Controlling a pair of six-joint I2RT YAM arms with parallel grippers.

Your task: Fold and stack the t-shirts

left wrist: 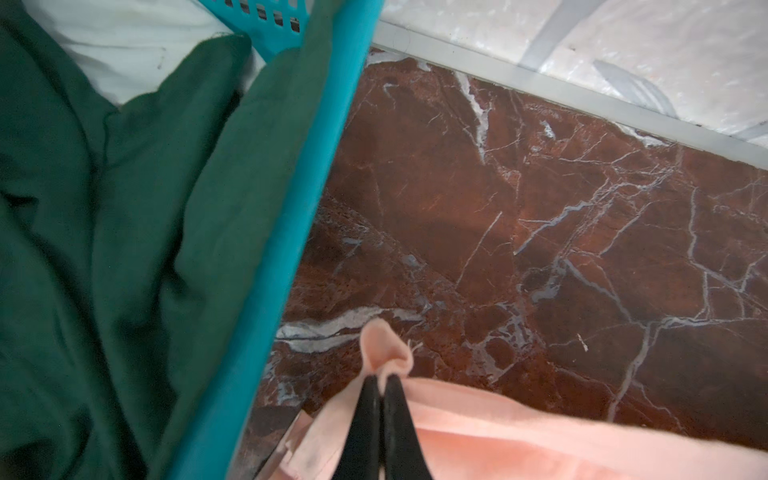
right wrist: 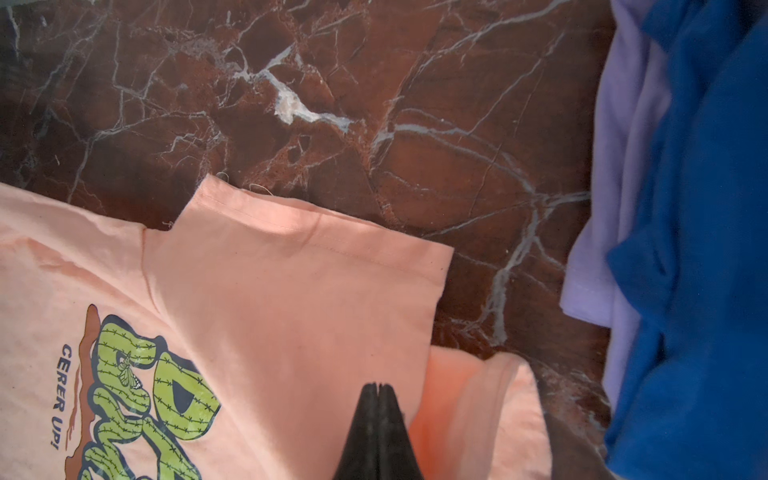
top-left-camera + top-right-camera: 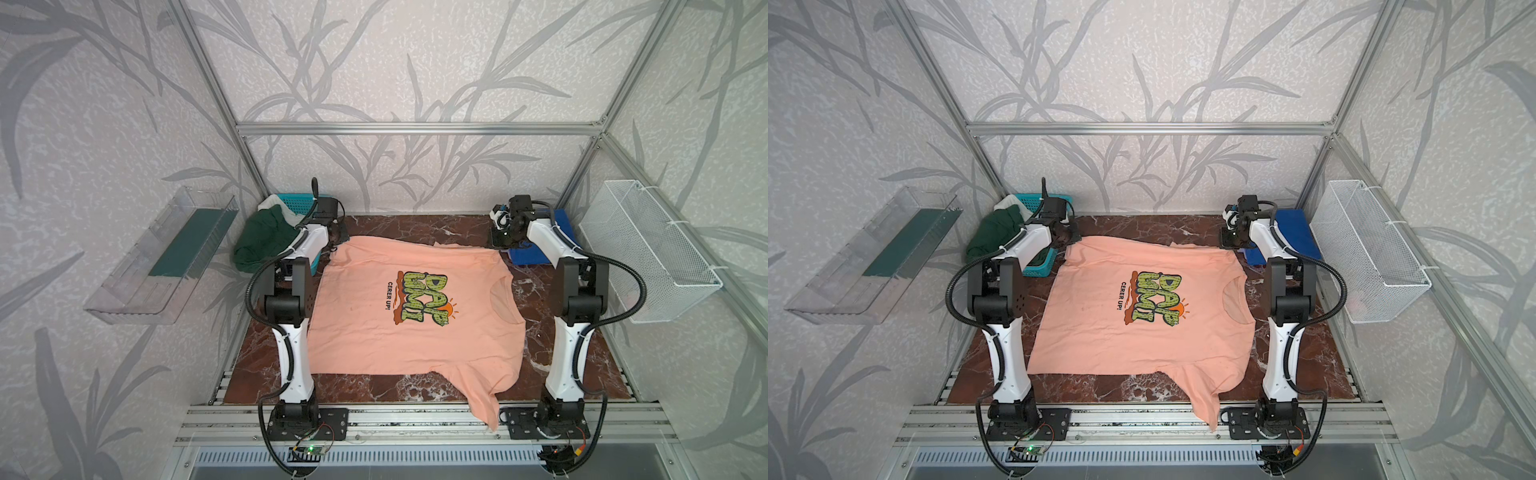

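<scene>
Peach-pink t-shirt lies spread print-up across red marble worktop, near sleeve spilling over front edge in both top views. Only wrist views show grips: left end effector clamped on pinched fold at tee's hem corner; right end effector closed over tee's far sleeve, cloth catch unclear. Beside hem corner, teal basket holds dark green t-shirt and white t-shirt. Beside far sleeve, royal blue t-shirt overlaps lilac cloth. Tee lightly creased, green cartoon lettering, black "CERER UP!".
</scene>
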